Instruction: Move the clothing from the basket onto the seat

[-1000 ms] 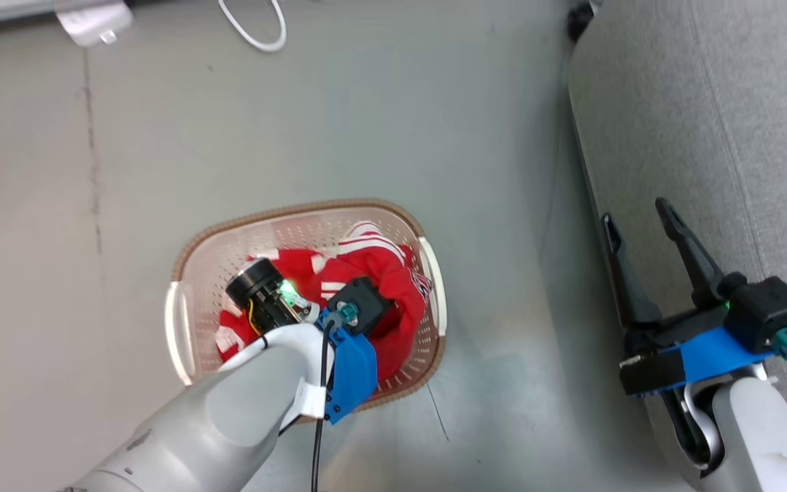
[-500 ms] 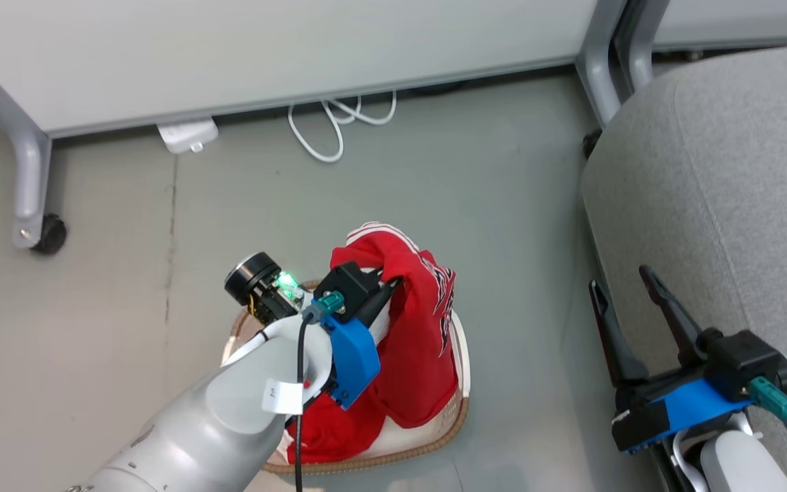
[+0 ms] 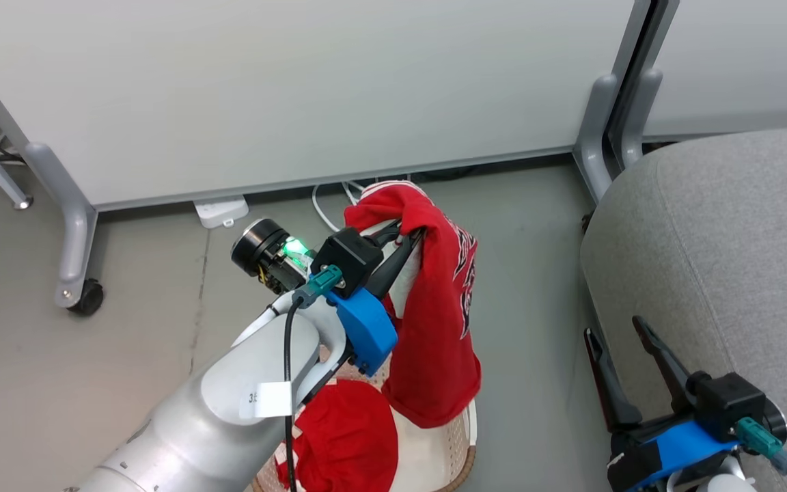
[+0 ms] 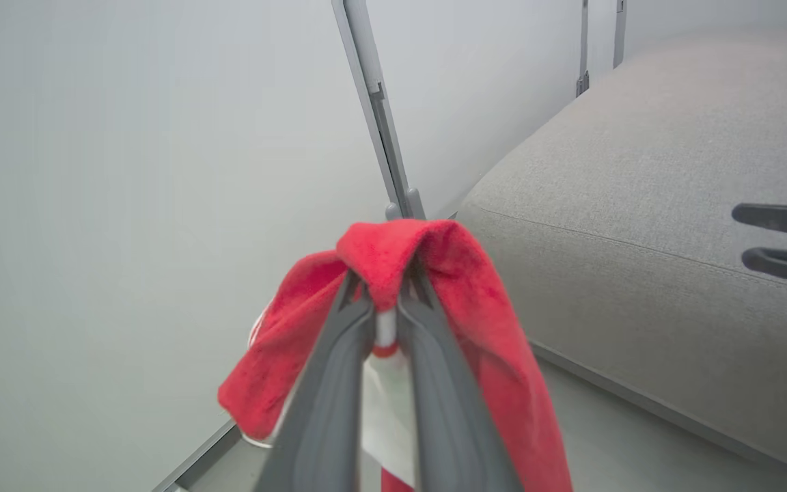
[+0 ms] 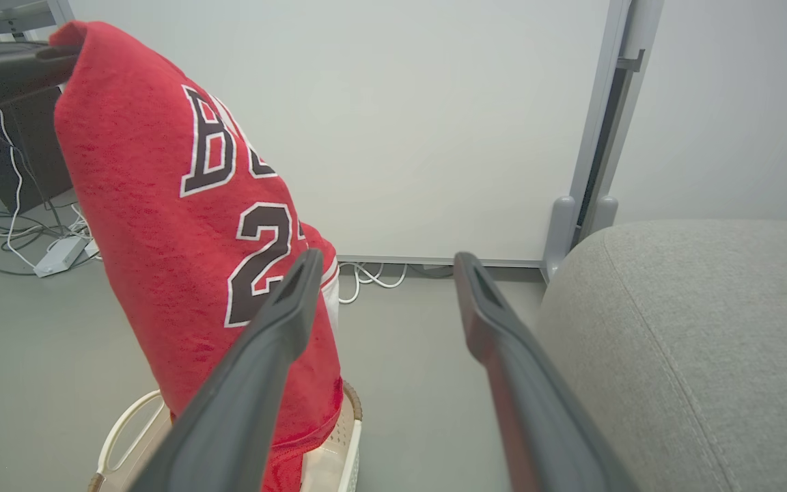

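**Transfer under way: one garment lifted, none on the seat.**
Your left gripper pinches the top fold of the soft red jersey with dark lettering. The fabric drapes over both fingers and hangs above the cream perforated plastic basket, where red shorts lie. Both must reach the grey upholstered seat. Your right gripper stands wide, empty.
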You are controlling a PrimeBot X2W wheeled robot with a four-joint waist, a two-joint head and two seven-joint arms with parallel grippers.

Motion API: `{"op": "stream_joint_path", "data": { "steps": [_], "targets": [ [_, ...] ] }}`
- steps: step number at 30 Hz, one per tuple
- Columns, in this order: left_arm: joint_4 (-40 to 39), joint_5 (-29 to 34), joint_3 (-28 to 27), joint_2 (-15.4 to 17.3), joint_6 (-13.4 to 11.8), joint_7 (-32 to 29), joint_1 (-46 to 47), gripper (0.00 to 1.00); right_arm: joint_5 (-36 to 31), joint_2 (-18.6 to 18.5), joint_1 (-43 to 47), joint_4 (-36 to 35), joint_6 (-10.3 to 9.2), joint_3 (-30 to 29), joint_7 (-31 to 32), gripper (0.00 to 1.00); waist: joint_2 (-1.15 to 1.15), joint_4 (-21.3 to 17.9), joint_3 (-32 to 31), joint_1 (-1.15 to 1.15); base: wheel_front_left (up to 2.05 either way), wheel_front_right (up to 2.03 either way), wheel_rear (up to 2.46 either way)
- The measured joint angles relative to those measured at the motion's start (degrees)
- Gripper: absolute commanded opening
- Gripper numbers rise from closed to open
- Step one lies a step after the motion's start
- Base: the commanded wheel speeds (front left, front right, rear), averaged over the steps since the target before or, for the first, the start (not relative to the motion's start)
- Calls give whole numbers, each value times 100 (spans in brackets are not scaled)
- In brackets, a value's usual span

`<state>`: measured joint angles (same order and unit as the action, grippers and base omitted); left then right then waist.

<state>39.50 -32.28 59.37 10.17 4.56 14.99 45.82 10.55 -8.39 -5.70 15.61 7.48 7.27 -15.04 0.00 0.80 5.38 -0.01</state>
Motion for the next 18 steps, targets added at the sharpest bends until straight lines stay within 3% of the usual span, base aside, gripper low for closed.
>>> {"op": "stream_joint_path", "data": {
  "steps": [18],
  "targets": [
    [-512,364,-450,-166,2,0,-81,0,-44,171,278,52,0,-38,0,100,0,68,-503,0,0,0,0]
  ]
}}
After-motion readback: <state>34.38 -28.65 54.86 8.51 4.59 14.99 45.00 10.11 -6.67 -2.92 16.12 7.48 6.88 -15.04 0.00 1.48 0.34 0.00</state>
